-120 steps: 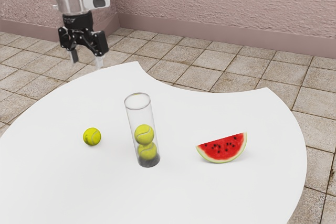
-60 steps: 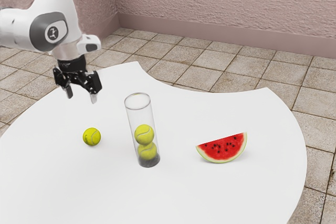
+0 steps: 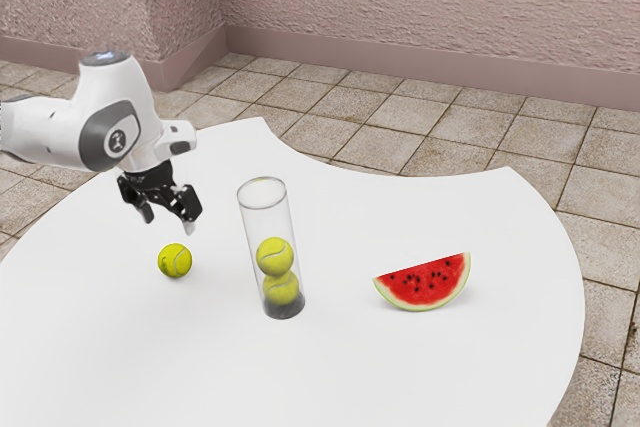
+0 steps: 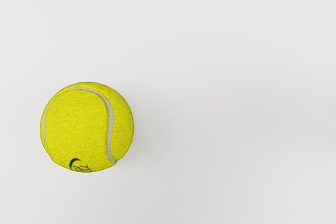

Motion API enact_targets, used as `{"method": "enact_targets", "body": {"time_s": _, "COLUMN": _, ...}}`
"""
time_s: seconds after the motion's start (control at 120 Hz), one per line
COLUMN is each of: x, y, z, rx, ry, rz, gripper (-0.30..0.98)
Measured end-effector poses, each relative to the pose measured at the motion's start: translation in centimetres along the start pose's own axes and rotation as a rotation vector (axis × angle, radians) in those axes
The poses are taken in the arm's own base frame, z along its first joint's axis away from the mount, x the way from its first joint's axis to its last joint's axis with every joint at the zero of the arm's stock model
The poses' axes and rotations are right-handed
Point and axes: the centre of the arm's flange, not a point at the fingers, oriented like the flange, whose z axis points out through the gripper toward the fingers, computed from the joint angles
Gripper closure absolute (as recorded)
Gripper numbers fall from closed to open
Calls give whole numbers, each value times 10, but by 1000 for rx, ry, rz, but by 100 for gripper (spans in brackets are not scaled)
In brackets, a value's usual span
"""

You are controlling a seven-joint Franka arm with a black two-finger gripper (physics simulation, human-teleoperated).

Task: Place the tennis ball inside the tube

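My gripper [image 3: 168, 223] hangs just above the loose tennis ball in the exterior view, fingers apart and pointing down, with nothing between them. That yellow-green ball [image 3: 175, 261] rests on the white table, apart from the tube. The wrist view has the same ball [image 4: 87, 127] below my hand, its pale seam and a dark mark visible. A clear tube [image 3: 268, 220] with a dark base and an open top stands on the table, toward the exterior view's right from the ball. Two tennis balls are stacked inside its lower part.
A watermelon slice [image 3: 424, 283] lies on the table, farther toward the exterior view's right than the tube. The white table [image 3: 400, 377] has a curved edge with a concave cutout at its far side. A tiled floor and pink walls are beyond it.
My hand has come in from beyond the table's edge and moved down over the loose ball. The balls, tube and watermelon slice stand where they were.
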Motion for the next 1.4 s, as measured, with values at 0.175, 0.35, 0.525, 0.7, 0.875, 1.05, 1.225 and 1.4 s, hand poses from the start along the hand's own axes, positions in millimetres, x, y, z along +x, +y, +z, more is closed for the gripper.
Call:
{"method": "enact_targets", "body": {"time_s": 0.175, "x": 7, "y": -13, "z": 26, "rx": -3, "ry": 3, "rz": 6, "gripper": 0}}
{"method": "enact_targets", "body": {"time_s": 0.35, "x": 9, "y": -26, "z": 53, "rx": -5, "ry": 1, "rz": 6, "gripper": 0}}
{"method": "enact_targets", "body": {"time_s": 0.525, "x": 10, "y": -31, "z": 63, "rx": -5, "ry": 7, "rz": 14, "gripper": 0}}
{"method": "enact_targets", "body": {"time_s": 0.7, "x": 8, "y": -40, "z": 72, "rx": -5, "ry": 2, "rz": 15, "gripper": 0}}
{"method": "enact_targets", "body": {"time_s": 0.875, "x": 8, "y": -40, "z": 79, "rx": -8, "ry": -5, "rz": 27, "gripper": 0}}
{"method": "enact_targets", "body": {"time_s": 1.05, "x": 16, "y": -45, "z": 91, "rx": -10, "ry": -2, "rz": 32, "gripper": 0}}
{"method": "enact_targets", "body": {"time_s": 1.225, "x": 25, "y": -51, "z": 106, "rx": -14, "ry": -4, "rz": 34, "gripper": 0}}
{"method": "enact_targets", "body": {"time_s": 1.4, "x": 29, "y": -52, "z": 120, "rx": -19, "ry": -16, "rz": 43, "gripper": 0}}
